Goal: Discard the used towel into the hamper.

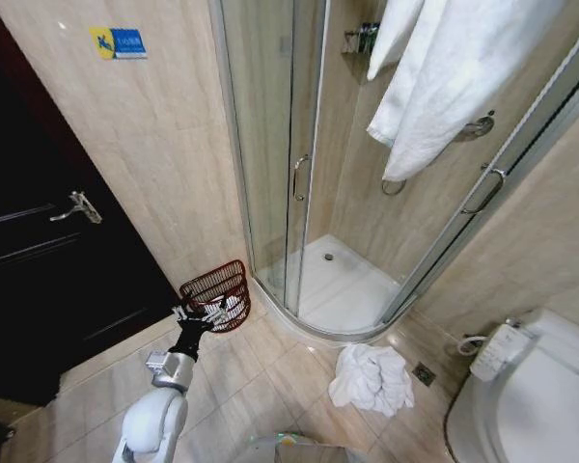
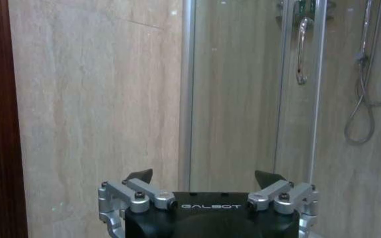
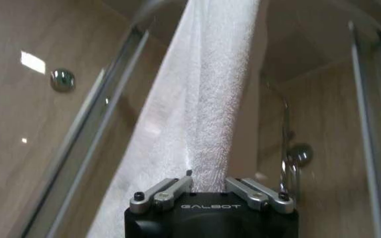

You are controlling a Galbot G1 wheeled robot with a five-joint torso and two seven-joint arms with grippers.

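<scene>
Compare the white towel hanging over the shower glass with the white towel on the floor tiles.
The hanging white terry towel drapes in long folds over the shower enclosure's top edge; the crumpled white towel on the floor lies bunched in a heap, between the shower base and toilet. The hanging one looks larger. Both are white cloth, outside the reddish-brown openwork hamper.
</scene>
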